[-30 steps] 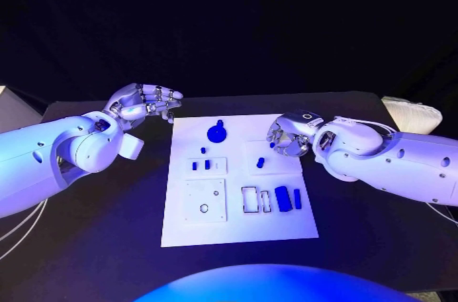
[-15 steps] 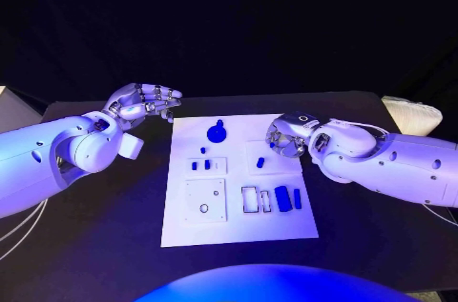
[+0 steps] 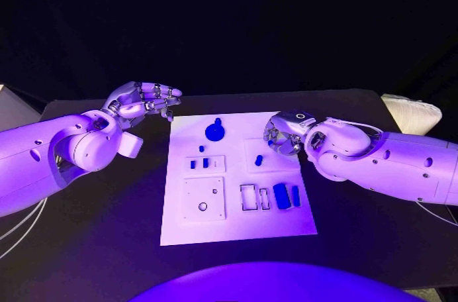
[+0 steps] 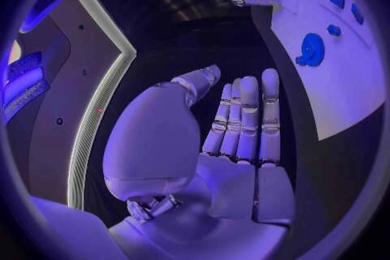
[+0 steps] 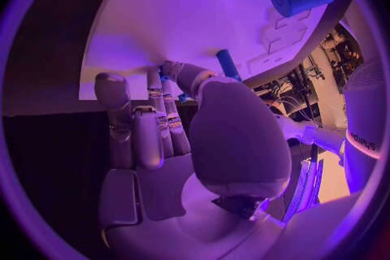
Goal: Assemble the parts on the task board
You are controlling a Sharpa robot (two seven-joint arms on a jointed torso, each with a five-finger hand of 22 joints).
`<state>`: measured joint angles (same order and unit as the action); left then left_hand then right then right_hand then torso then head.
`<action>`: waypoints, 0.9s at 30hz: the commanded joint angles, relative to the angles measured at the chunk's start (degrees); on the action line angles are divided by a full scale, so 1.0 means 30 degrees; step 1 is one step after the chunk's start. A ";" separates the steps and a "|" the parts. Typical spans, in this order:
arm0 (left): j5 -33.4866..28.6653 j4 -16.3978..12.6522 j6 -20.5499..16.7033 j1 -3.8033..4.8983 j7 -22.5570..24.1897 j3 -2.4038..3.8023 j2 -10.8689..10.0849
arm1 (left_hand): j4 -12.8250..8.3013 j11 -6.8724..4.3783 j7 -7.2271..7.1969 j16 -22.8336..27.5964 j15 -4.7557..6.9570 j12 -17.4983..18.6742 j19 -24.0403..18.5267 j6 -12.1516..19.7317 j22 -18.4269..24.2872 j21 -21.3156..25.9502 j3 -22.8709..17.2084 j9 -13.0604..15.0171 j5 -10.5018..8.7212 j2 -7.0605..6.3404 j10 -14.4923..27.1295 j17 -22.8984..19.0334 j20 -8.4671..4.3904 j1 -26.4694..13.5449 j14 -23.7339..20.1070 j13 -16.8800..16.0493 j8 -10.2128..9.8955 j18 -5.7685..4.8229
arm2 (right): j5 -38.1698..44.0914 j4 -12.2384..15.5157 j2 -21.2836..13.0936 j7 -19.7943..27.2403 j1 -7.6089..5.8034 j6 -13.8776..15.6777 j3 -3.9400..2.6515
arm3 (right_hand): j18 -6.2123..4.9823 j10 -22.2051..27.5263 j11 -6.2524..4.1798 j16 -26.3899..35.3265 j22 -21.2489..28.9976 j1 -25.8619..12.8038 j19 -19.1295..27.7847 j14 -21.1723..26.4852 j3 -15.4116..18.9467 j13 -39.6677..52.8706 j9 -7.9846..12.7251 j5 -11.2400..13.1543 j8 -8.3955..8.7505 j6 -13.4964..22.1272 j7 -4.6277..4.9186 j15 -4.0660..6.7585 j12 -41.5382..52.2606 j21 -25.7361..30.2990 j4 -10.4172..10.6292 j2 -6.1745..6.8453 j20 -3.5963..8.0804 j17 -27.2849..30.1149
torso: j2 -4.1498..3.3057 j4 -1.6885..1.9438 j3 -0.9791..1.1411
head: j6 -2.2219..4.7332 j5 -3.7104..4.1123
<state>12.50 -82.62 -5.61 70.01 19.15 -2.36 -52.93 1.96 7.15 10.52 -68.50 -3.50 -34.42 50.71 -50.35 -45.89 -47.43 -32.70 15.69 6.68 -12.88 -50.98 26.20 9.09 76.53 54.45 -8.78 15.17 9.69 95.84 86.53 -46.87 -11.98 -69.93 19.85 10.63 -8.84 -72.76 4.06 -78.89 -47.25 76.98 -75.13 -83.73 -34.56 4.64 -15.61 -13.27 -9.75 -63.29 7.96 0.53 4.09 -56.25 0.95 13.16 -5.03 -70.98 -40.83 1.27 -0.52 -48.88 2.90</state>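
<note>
Board (image 3: 239,232): white plate, centre of the head view, on the black table (image 3: 95,249).

Parts: round blue disc (image 3: 215,131) near the board's top edge; small peg (image 3: 201,148) below it; two short pieces (image 3: 198,163) in a recessed block at left centre; a lone piece (image 3: 259,160) at right centre; two longer bars (image 3: 285,195) at lower right, beside two empty frames (image 3: 255,198).

Left hand (image 3: 143,100): upper left, off the board's corner, over the table. Fingers lie side by side and hold nothing.

Right hand (image 3: 284,134): over the board's upper right edge, fingers curled down. The right wrist view shows a small blue part (image 5: 228,65) at its fingertips (image 5: 175,70); whether it is pinched or merely beside them, cannot tell.

Risks, as judged: if the part is only lightly held, it may slip or tilt and miss its seat. The curled fingers also sit near the lone piece and could knock it.
</note>
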 commanded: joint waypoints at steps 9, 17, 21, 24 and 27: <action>-0.0152 -0.0071 0.0221 0.0007 -0.0014 0.0017 -0.0006 | -0.0045 -0.0002 0.0016 0.0092 0.0043 -0.0052 0.0219 0.0113 0.0051 0.0107 0.0143 -0.0025 0.0002 0.0224 0.0215 -0.0028 -0.0027 0.0073 -0.0016 0.0043 0.0091 0.0293 | 0.0210 0.0120 0.0207 -0.0521 0.0289 -0.0401 0.0115 | 0.0570 -0.0873 -0.0320 -0.0688 -0.1748 0.0400 -0.0454 -0.1097 -0.0700 0.0136 -0.0652 -0.0219 -0.0696 -0.0615 -0.0277 0.0338 -0.0024 -0.1473 -0.0415 -0.1058 0.0282 -0.0727 | 0.0036 0.0000 -0.0008 | -0.0045 0.0003; -0.0146 -0.0082 0.0219 0.0007 -0.0027 0.0017 -0.0021 | -0.0079 0.0000 0.0016 0.0089 0.0048 -0.0043 0.0294 0.0126 0.0084 0.0132 0.0167 -0.0028 0.0008 0.0252 0.0253 -0.0036 -0.0036 0.0154 0.0028 0.0068 0.0111 0.0294 | 0.0464 0.0225 0.0193 -0.1095 0.0307 0.0077 0.0114 | 0.0598 -0.1060 -0.0346 -0.0740 -0.2082 0.0404 -0.0407 -0.1071 -0.1157 0.0136 -0.0889 0.0163 -0.0849 -0.0592 -0.0293 0.0354 -0.0088 -0.1741 -0.0647 -0.1195 0.0312 -0.0697 | 0.0037 0.0007 -0.0003 | -0.0061 0.0016; -0.0145 -0.0061 0.0217 0.0007 -0.0033 0.0017 -0.0017 | -0.0079 0.0000 0.0016 0.0089 0.0048 -0.0043 0.0294 0.0126 0.0084 0.0132 0.0167 -0.0028 0.0008 0.0252 0.0253 -0.0036 -0.0036 0.0154 0.0028 0.0068 0.0111 0.0294 | 0.0481 0.0337 0.0147 -0.1209 0.0310 0.0417 0.0113 | 0.0586 -0.1127 -0.0361 -0.0724 -0.2062 0.0380 -0.0367 -0.1056 -0.1208 0.0143 -0.0938 0.0217 -0.0890 -0.0613 -0.0306 0.0363 -0.0078 -0.1723 -0.0686 -0.1187 0.0316 -0.0650 | 0.0038 -0.0004 -0.0004 | -0.0028 -0.0009; -0.0145 -0.0016 0.0223 0.0007 -0.0058 0.0017 -0.0004 | -0.0093 0.0003 0.0018 0.0090 0.0049 -0.0038 0.0320 0.0136 0.0096 0.0141 0.0180 -0.0030 0.0008 0.0251 0.0270 -0.0039 -0.0040 0.0181 0.0043 0.0078 0.0115 0.0294 | 0.0427 0.0591 0.0009 -0.1254 0.0308 0.0739 0.0109 | 0.0597 -0.1165 -0.0366 -0.0743 -0.2142 0.0352 -0.0376 -0.1058 -0.1241 0.0146 -0.0971 0.0251 -0.0916 -0.0622 -0.0308 0.0368 -0.0077 -0.1785 -0.0704 -0.1183 0.0319 -0.0674 | 0.0037 -0.0011 0.0004 | -0.0018 -0.0016; -0.0144 0.0044 0.0231 0.0007 -0.0086 0.0017 0.0017 | -0.0093 0.0003 0.0018 0.0090 0.0049 -0.0038 0.0320 0.0136 0.0096 0.0141 0.0180 -0.0030 0.0008 0.0251 0.0270 -0.0039 -0.0040 0.0181 0.0043 0.0078 0.0115 0.0294 | 0.0340 0.0862 -0.0154 -0.1271 0.0288 0.1055 0.0097 | 0.0614 -0.1194 -0.0369 -0.0760 -0.2253 0.0312 -0.0398 -0.1059 -0.1264 0.0147 -0.1005 0.0291 -0.0942 -0.0629 -0.0308 0.0371 -0.0080 -0.1870 -0.0716 -0.1170 0.0321 -0.0691 | 0.0045 -0.0015 -0.0001 | 0.0037 -0.0005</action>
<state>12.44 -82.48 -5.61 70.01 18.77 -2.36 -52.99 1.66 7.16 10.52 -68.51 -3.50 -34.40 51.30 -50.36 -45.69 -47.19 -32.41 15.69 6.68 -12.60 -50.58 26.16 8.92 76.81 54.45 -8.59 15.17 9.70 96.67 88.43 -47.39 -15.75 -69.25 22.13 10.82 -7.97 -75.11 3.74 -80.89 -53.90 76.91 -76.04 -84.03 -37.98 4.96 -18.59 -12.71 -12.22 -64.84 6.98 1.24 3.45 -61.59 -1.33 11.13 -4.11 -72.98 -40.72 1.27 -0.52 -48.89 2.86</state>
